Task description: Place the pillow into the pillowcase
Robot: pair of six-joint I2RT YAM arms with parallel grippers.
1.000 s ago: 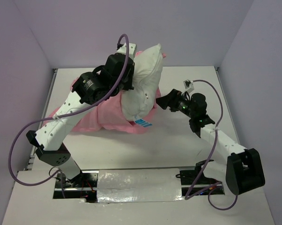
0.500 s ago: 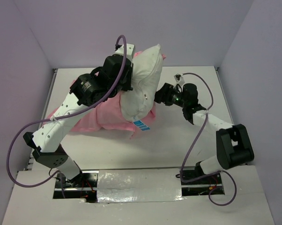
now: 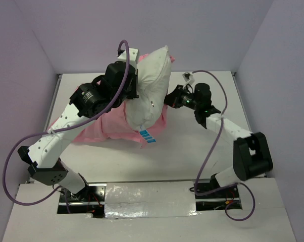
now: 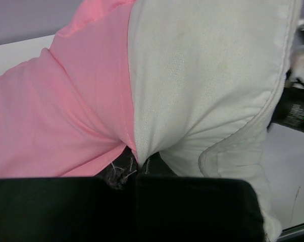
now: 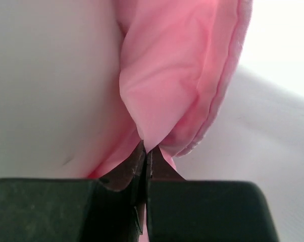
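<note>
Your right claw (image 5: 146, 151) is clenched on a fold of the pillowcase (image 5: 177, 75). Your left claw (image 4: 139, 164) pinches the pillowcase edge and pillow (image 4: 207, 75) together. The pillow stands upright against the pillowcase bunched on the counter (image 3: 192, 151).

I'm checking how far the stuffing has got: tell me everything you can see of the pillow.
The pillow is plump and white, soft cloth with faint specks, a piped seam and a blue-white tag at its low end. It is held tilted on end, mostly bare, the pink pillowcase against its lower sides. The shut left gripper pinches it together with pink fabric.
</note>
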